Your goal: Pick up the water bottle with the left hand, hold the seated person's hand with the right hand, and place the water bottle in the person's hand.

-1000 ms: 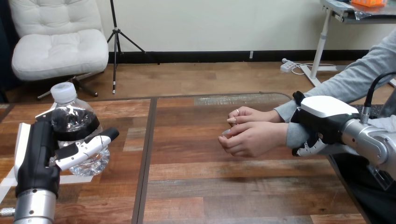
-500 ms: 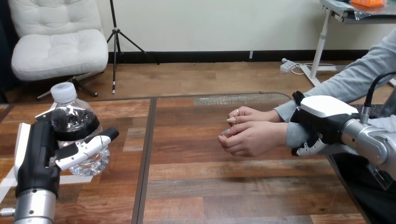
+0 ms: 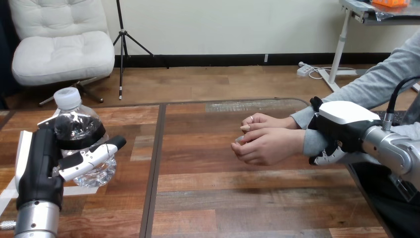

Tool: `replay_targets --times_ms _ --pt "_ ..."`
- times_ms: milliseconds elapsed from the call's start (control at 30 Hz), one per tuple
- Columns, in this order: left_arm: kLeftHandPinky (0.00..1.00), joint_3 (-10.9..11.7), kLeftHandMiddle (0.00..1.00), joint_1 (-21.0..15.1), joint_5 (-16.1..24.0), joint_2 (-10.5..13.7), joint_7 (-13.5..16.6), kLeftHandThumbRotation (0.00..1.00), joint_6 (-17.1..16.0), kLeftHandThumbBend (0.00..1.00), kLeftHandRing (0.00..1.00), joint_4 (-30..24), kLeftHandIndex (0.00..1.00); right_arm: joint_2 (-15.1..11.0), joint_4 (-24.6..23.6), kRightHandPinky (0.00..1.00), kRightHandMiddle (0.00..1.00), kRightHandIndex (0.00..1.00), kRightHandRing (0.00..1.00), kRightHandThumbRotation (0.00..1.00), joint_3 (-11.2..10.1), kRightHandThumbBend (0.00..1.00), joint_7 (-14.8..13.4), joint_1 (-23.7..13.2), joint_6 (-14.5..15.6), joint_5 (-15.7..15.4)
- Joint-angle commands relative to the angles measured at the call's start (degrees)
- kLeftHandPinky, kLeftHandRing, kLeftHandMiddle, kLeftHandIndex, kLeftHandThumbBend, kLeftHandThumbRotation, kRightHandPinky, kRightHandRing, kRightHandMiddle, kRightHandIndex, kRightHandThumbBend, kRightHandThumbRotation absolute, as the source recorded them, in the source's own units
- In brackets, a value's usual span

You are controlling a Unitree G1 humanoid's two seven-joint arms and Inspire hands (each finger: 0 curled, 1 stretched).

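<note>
A clear water bottle (image 3: 81, 134) with a white cap is held upright above the table's left. My left hand (image 3: 42, 166) is curled round its body, thumb across the front. At the right, the person's two hands (image 3: 265, 139) rest together on the table, the nearer one half cupped. My right hand (image 3: 341, 131) is wrapped round the grey-sleeved forearm of the nearer arm, just behind the wrist, fingers curled under it.
The wooden table (image 3: 237, 198) has a dark seam (image 3: 154, 163) running front to back between the bottle and the person's hands. White tape (image 3: 10, 191) lies near the left edge.
</note>
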Motion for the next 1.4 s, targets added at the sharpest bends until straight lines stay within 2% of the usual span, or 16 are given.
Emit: replay_targets --times_ms 0,600,900,1000,1367 --pt "0.31 0.5 0.40 -3.5 -0.8 0.5 0.3 0.00 -1.6 0.69 0.36 -1.8 0.41 -0.2 -1.0 0.20 0.33 0.35 0.25 0.00 -2.2 0.48 -2.0 -2.8 -1.0 1.9" --pt "0.31 0.1 0.40 -3.9 -0.6 0.7 -0.1 0.00 -3.1 0.68 0.36 -1.0 0.41 -0.2 -1.5 0.20 0.32 0.36 0.25 0.00 -3.0 0.50 -1.7 -3.0 -1.1 1.9" --pt "0.30 -0.4 0.39 -4.5 -0.9 0.3 -0.4 0.00 -1.5 0.69 0.36 -1.5 0.41 -0.2 -1.9 0.19 0.32 0.35 0.25 0.00 -3.5 0.48 -0.9 -3.4 -1.2 2.5" --pt "0.30 -0.6 0.39 -4.9 -1.8 0.2 -1.0 0.00 -2.1 0.68 0.35 -1.0 0.41 -0.1 -2.0 0.20 0.32 0.35 0.25 0.00 -3.7 0.48 -0.5 -3.6 -1.1 2.8" --pt "0.31 -1.5 0.39 -6.7 -1.9 -0.1 -1.3 0.00 -2.9 0.68 0.36 0.6 0.40 -0.3 -3.1 0.25 0.36 0.36 0.29 0.00 -3.6 0.47 -0.5 -3.9 -1.7 3.5"
